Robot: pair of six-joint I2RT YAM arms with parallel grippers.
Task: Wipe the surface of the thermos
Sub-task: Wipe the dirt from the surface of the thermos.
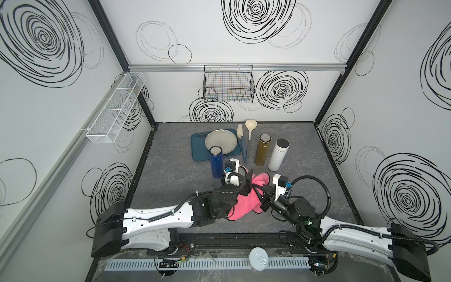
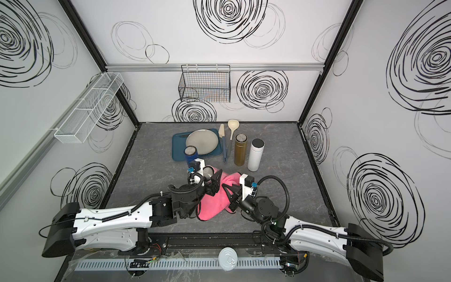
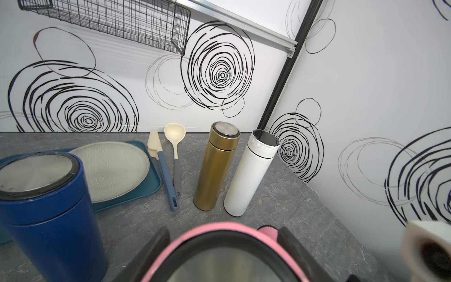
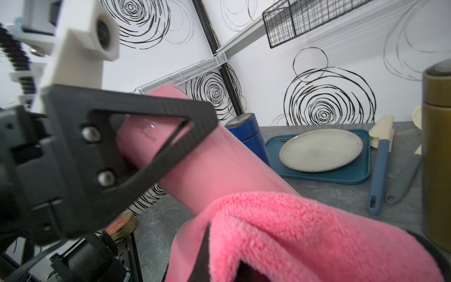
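Note:
The pink thermos (image 4: 207,158) is tilted, with its steel-topped lid (image 1: 242,171) pointing to the back. My left gripper (image 3: 224,239) is shut on it just below the lid, and one black finger (image 4: 136,136) lies across the body. A fluffy pink cloth (image 4: 305,232) is draped over the thermos's lower part, which it hides. My right gripper (image 4: 231,263) is shut on this cloth and holds it against the thermos. In both top views the cloth (image 1: 244,207) (image 2: 214,205) hangs between the left gripper (image 1: 246,183) (image 2: 216,182) and the right gripper (image 1: 258,189) (image 2: 228,189).
A blue thermos (image 1: 216,162) stands right behind the left gripper. A gold thermos (image 1: 262,150) and a white one (image 1: 278,155) stand further back on the right. A teal tray (image 1: 195,146) with a plate, a spatula (image 1: 242,146) and a ladle (image 1: 250,136) lie behind.

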